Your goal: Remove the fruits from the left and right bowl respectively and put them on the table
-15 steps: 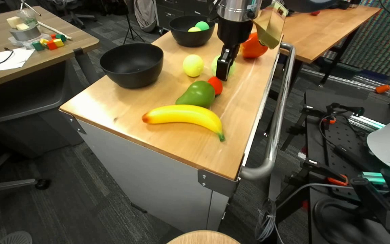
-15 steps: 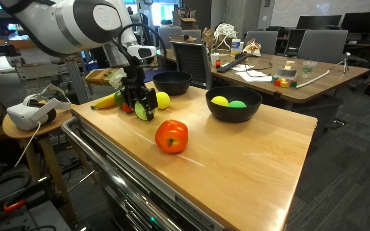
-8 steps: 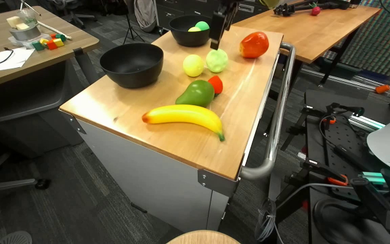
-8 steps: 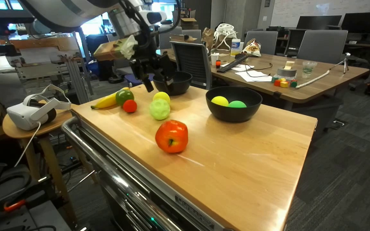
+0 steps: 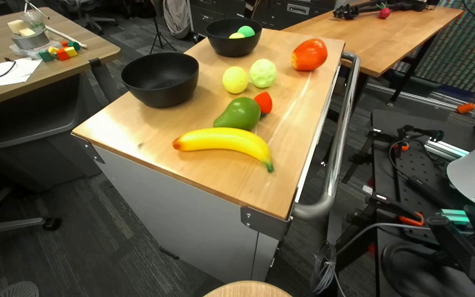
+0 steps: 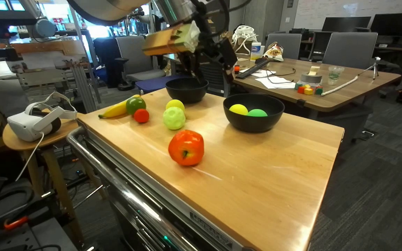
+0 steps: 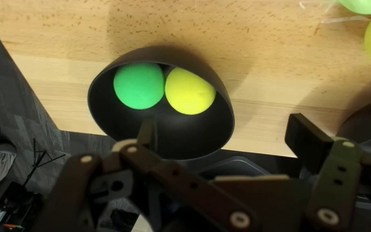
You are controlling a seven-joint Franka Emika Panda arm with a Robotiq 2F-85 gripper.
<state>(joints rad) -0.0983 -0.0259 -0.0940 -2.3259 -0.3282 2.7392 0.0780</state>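
While green ball [image 7: 138, 85], yellow ball [image 7: 190, 91] share black bowl [image 7: 185, 135], hand [image 7: 225, 132] hovers, spread wide.

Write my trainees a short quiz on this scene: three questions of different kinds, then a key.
1. True or false: in the wrist view, the end effector is open and holds nothing.
2. In both exterior views, what lies between the banana and the red fruit?
A) VR headset
B) green mango
C) orange-red fruit
3. Fill in: in the wrist view, a black bowl holds a yellow ball and a ____ ball.
Key: 1 true; 2 B; 3 green.
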